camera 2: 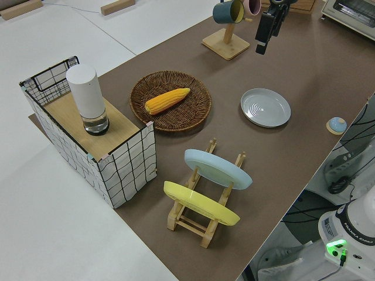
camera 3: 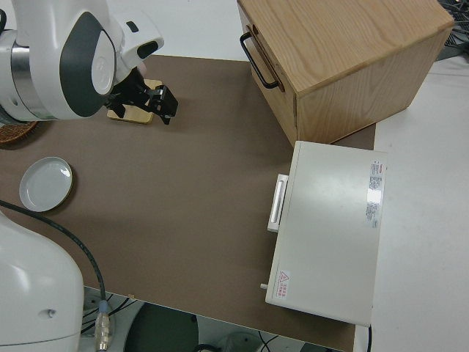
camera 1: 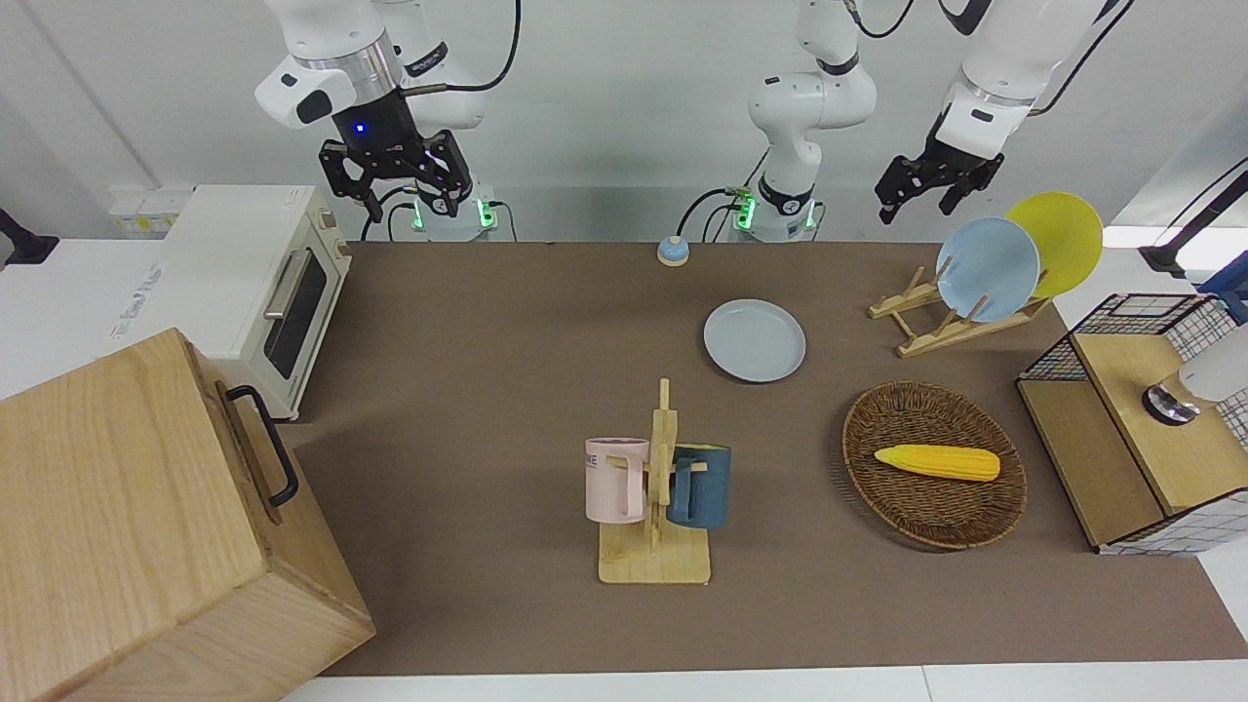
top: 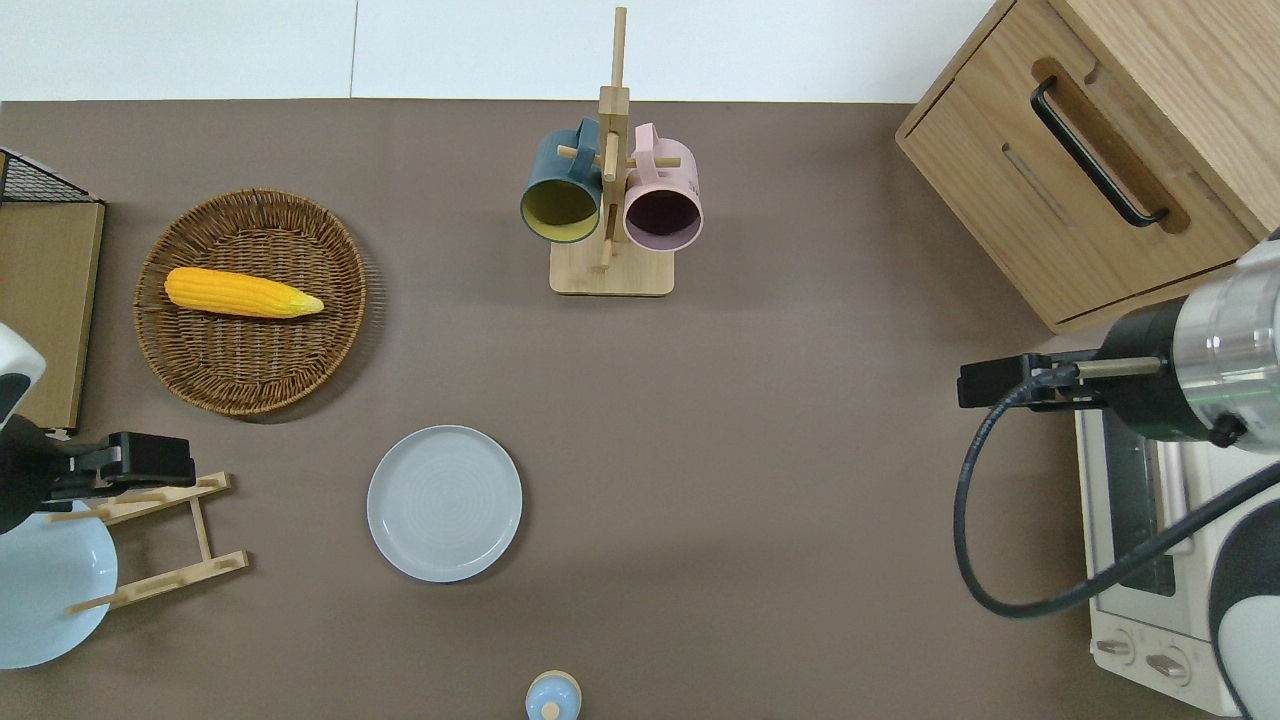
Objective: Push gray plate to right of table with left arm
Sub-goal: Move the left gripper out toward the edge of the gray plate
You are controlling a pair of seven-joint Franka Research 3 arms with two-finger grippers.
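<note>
The gray plate [camera 1: 755,339] lies flat on the brown table [camera 1: 487,341], nearer to the robots than the wicker basket; it also shows in the overhead view [top: 444,503] and the left side view [camera 2: 265,108]. My left gripper [camera 1: 916,203] is open and empty, up in the air. In the overhead view the left gripper [top: 150,462] is over the wooden dish rack's end, toward the left arm's end of the table from the plate and apart from it. My right arm is parked, with its gripper [camera 1: 409,203] open.
A dish rack [camera 1: 926,327] holds a light-blue plate [camera 1: 987,268] and a yellow plate [camera 1: 1068,234]. A wicker basket [camera 1: 858,439] holds a corn cob [camera 1: 938,461]. A mug stand [camera 1: 655,561], a wire shelf [camera 1: 1121,429], a toaster oven [camera 1: 253,263], a wooden cabinet [camera 1: 127,526] and a small bell [camera 1: 672,252] also stand here.
</note>
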